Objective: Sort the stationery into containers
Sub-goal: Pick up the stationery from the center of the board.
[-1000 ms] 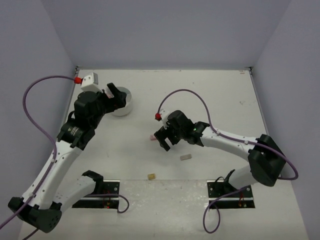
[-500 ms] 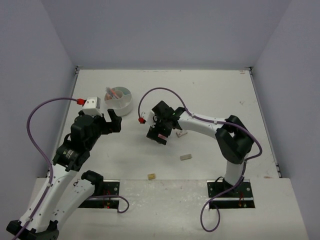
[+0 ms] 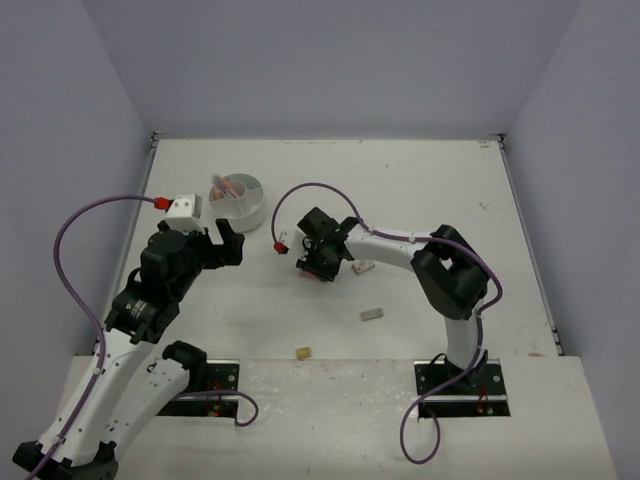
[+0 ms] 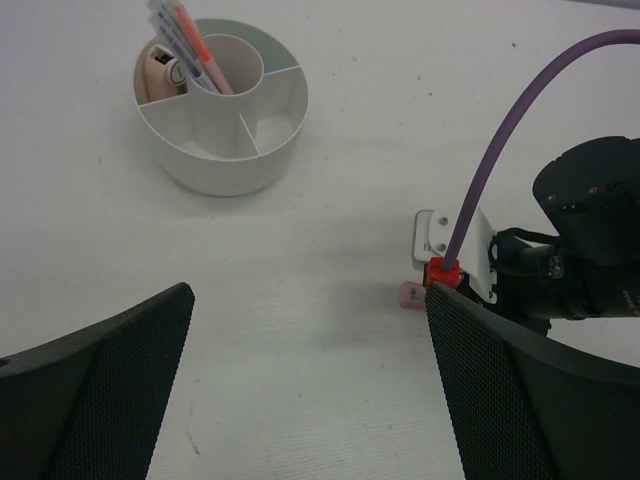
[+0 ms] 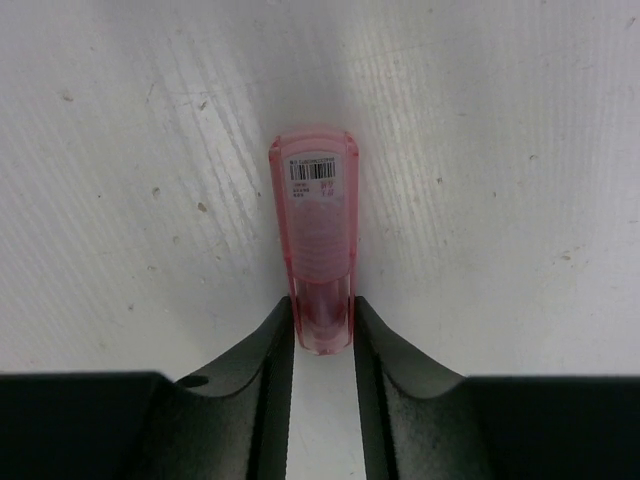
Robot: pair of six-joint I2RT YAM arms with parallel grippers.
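Your right gripper (image 5: 322, 318) has closed on the near end of the pink piece (image 5: 318, 240), right of the white tub (image 3: 243, 214); its length runs straight ahead. Left gripper (image 4: 308, 320) gapes.

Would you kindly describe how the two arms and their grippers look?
The left arm and right arm have white links and black joints. A purple cable loops to a red plug at each wrist. The left gripper has black fingers with meshed pads; the right gripper's are smooth black.
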